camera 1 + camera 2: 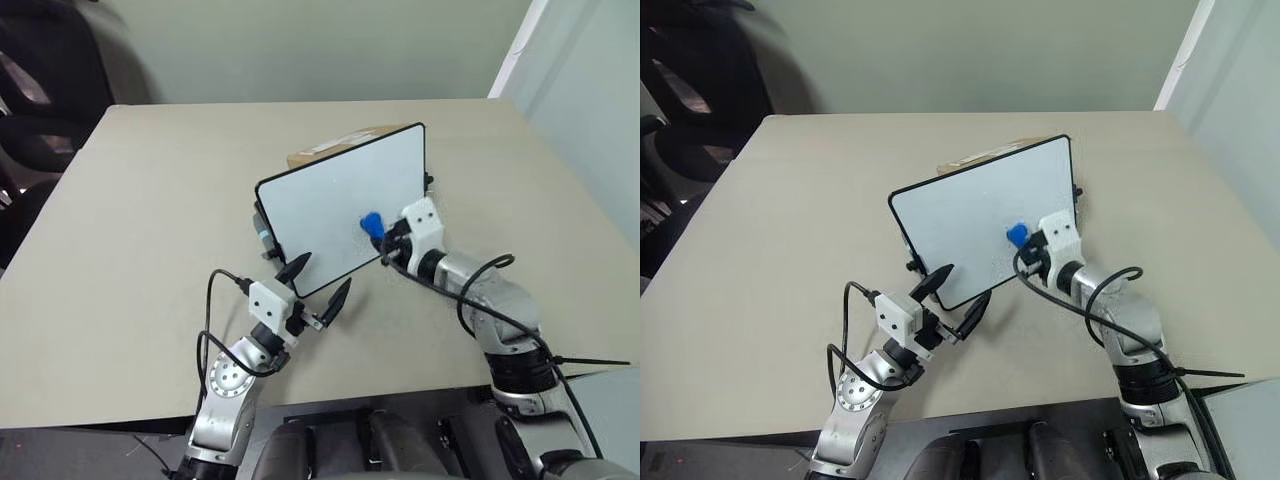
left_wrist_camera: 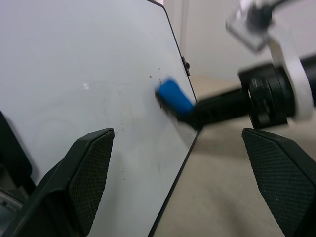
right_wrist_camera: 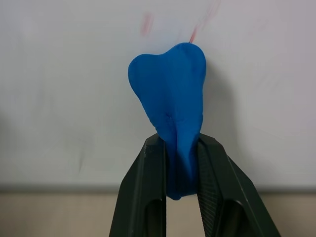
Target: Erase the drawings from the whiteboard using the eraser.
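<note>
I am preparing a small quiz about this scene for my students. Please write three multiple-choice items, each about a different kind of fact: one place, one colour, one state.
1. Where is the eraser?
A. lying flat on the table
B. against the whiteboard, held in the right claw
C. on the cardboard box

2. What colour are the faint marks left beside the eraser?
A. red
B. green
C. black

3. How is the left claw?
A. shut on the board's rim
B. shut on a marker
C. open, holding nothing

Answers:
1 B: the right claw pinches the blue eraser, whose tip meets the whiteboard.
2 A: the right wrist view shows thin red marks just past the eraser's tip.
3 C: the left claw has its fingers spread wide at the board's lower edge, with nothing between them.
</note>
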Controlling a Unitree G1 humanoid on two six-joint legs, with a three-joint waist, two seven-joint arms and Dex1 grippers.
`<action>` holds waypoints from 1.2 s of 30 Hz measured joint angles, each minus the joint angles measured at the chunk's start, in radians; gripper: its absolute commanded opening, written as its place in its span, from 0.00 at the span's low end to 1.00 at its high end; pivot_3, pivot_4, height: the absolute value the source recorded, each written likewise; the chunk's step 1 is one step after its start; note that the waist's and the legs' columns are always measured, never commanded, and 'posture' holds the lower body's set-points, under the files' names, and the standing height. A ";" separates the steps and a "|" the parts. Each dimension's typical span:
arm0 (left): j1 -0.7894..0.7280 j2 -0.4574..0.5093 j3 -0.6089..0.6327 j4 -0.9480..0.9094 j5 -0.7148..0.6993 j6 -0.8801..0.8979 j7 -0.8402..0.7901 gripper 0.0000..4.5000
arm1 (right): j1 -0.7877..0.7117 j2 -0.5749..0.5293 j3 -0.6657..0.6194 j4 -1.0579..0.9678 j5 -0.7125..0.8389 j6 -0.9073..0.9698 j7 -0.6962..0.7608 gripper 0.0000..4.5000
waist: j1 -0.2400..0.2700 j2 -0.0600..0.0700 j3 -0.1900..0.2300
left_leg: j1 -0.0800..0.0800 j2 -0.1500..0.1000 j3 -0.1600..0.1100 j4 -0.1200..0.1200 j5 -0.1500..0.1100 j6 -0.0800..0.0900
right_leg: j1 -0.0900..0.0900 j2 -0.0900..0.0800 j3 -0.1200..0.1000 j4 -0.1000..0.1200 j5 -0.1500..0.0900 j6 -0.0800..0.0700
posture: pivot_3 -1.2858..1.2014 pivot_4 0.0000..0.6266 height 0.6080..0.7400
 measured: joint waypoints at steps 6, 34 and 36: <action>0.001 0.000 0.000 -0.002 -0.001 0.000 0.000 1.00 | 0.009 -0.008 0.018 0.000 -0.005 0.015 0.008 0.14 | -0.001 0.000 0.000 | 0.000 0.000 0.000 0.000 0.000 0.000 | 0.000 0.000 0.000 0.000 -0.004 0.003 | 0.52 0.24 1.00; 0.013 -0.003 0.004 -0.031 -0.004 0.015 0.003 1.00 | -0.056 0.020 -0.079 0.119 -0.052 -0.020 -0.044 0.14 | -0.002 0.000 0.000 | 0.000 0.000 0.000 0.001 0.003 -0.001 | 0.000 0.000 0.000 0.000 0.001 0.002 | 0.52 0.24 1.00; 0.012 -0.003 0.004 -0.031 -0.006 0.015 0.001 1.00 | -0.056 0.018 -0.080 0.121 -0.053 -0.020 -0.046 0.14 | -0.002 0.000 0.000 | 0.000 0.000 0.000 0.000 0.004 -0.001 | 0.000 0.000 0.000 0.000 0.002 0.002 | 0.52 0.24 1.00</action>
